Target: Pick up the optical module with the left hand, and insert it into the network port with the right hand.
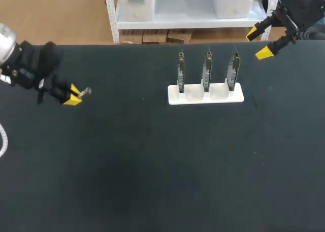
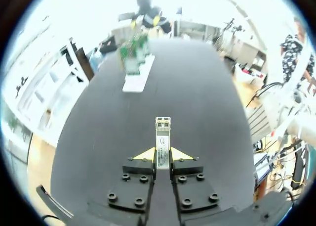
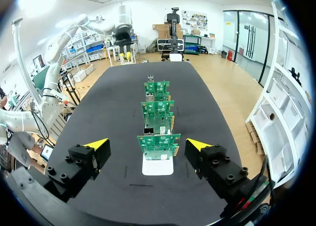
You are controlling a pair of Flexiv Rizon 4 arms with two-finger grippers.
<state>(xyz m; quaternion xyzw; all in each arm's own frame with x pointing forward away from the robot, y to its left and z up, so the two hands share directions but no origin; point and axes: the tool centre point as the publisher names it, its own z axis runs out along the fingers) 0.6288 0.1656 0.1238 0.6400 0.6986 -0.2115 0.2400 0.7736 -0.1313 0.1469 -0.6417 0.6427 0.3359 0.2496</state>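
My left gripper [image 1: 74,95] hovers over the table's left side, shut on a slim silver optical module [image 1: 85,92] that sticks out past its yellow tips. The left wrist view shows the module [image 2: 162,142] clamped between the two fingers of that gripper [image 2: 162,154], pointing toward the far stand. A white stand [image 1: 205,94] with three upright green network cards [image 1: 206,69] sits at the table's middle back. My right gripper [image 1: 259,42] hangs wide open above the back right edge. In the right wrist view the nearest card [image 3: 158,146] stands ahead of the open gripper [image 3: 147,145], between its fingers' lines.
The black table top [image 1: 152,166] is bare in front of the stand. A white cable loop [image 1: 3,139] lies at the left edge.
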